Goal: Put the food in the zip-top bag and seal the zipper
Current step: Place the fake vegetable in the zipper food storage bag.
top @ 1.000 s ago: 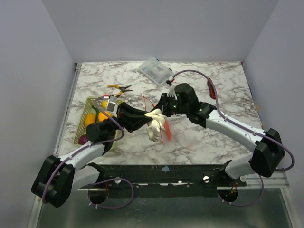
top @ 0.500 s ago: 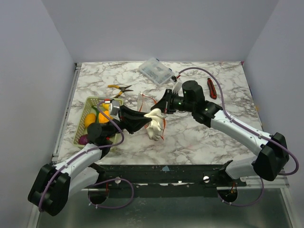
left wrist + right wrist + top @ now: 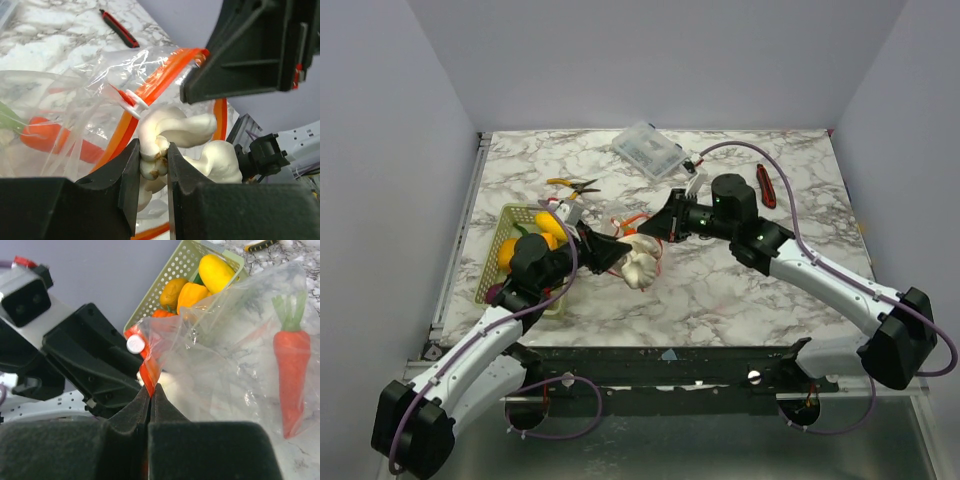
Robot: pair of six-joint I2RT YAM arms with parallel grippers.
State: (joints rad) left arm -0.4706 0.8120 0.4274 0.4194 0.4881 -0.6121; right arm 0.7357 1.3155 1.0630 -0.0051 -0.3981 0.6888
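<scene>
ok so closest to the arm bases, the left gripper (image 3: 152, 159) has its jaws clamped on a white garlic (image 3: 176, 128), pinching it by its lower lobes with the rest bulging out past the fingertips. The garlic sits right at the mouth of the zip-top bag (image 3: 227, 347). From the left wrist view the zipper (image 3: 159, 82) shows on both sides of it, so it looks like it's inside the loop of the open mouth, but I can't tell how far in it really is. Just beyond that, the right gripper (image 3: 150, 392) comes in from the other side with its jaws shut tight on the zipper, holding that edge of the bag up off the marble table (image 3: 720, 290). There's a little white slider tab (image 3: 135, 344) on the strip just beside the pinch. The two grippers are nearly nose to nose over the middle of the table. An orange carrot (image 3: 291, 365) with a green top is already inside the bag, lying against the clear plastic. To the left is the pale green basket (image 3: 172, 271) with a lemon (image 3: 216, 273) and a few other orange and yellow pieces in it. Farther back there are yellow-handled pliers (image 3: 572, 185), off to the right a red utility knife (image 3: 765, 187), and at the far edge a clear lidded box (image 3: 647, 149).
</scene>
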